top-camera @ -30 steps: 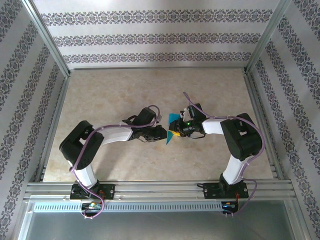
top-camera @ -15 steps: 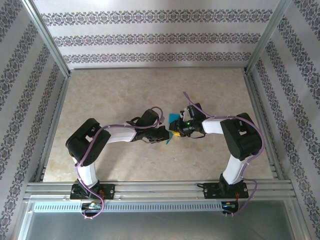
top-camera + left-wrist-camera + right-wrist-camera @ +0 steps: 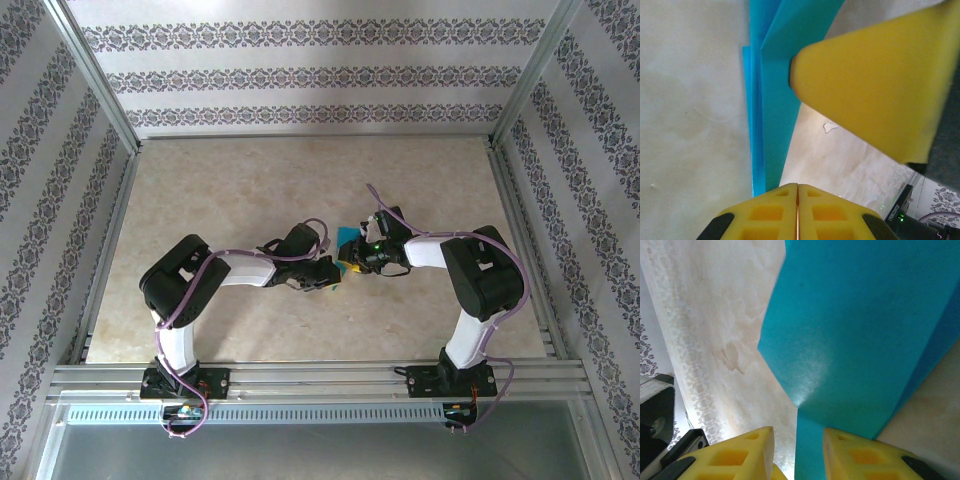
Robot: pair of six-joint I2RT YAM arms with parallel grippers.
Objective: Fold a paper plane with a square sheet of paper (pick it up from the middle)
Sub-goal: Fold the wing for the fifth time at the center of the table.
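The teal sheet of paper [image 3: 855, 330], folded into layers, sat mid-table [image 3: 690, 100] between the two arms. The left end effector [image 3: 797, 192] was closed tight right at the paper's edge, though I couldn't tell whether any paper was pinched, and the right end effector [image 3: 799, 440] stood partly open astride it with one finger touching. To my eye the crease wanted those closed fingers sliding slowly along the fold while the right kept the layers lined up without tugging.
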